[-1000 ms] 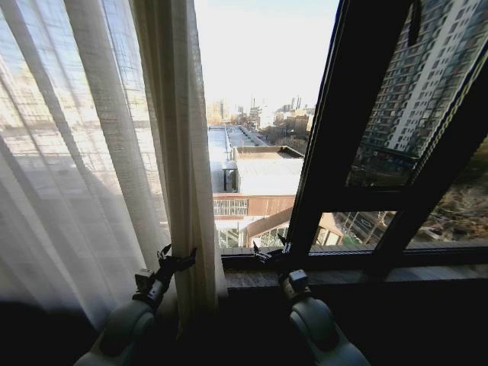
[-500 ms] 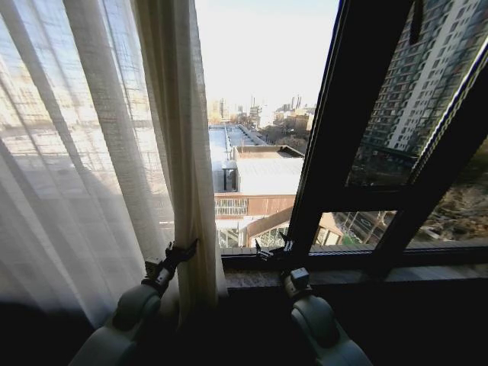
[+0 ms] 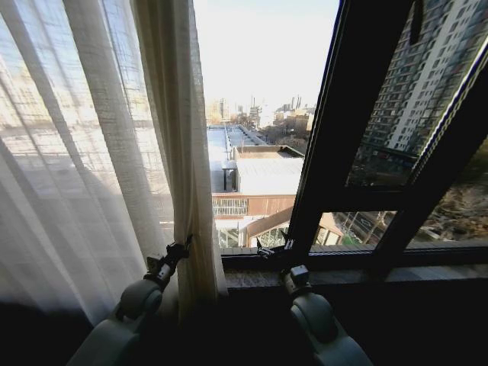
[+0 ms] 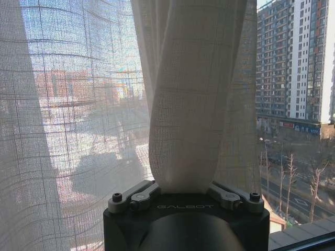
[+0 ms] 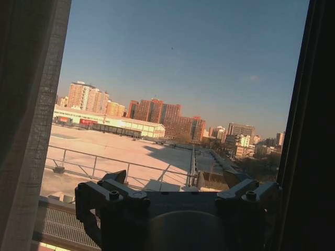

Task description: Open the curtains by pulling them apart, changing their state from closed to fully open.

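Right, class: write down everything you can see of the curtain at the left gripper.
The curtain is a sheer cream woven panel with vertical pleats that lets daylight through. It hangs over the left of the window, its right edge bunched into a thick fold. The left gripper grips that fold low down, near the sill.

Only thing I can read is "GALBOT" on the left gripper [image 4: 186, 178] housing. Nothing else legible anywhere.

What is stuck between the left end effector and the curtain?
Nothing visible. The left end effector is right at the curtain, with a bunched fold of the fabric sitting between its fingers. The right end effector is over by the window sill.
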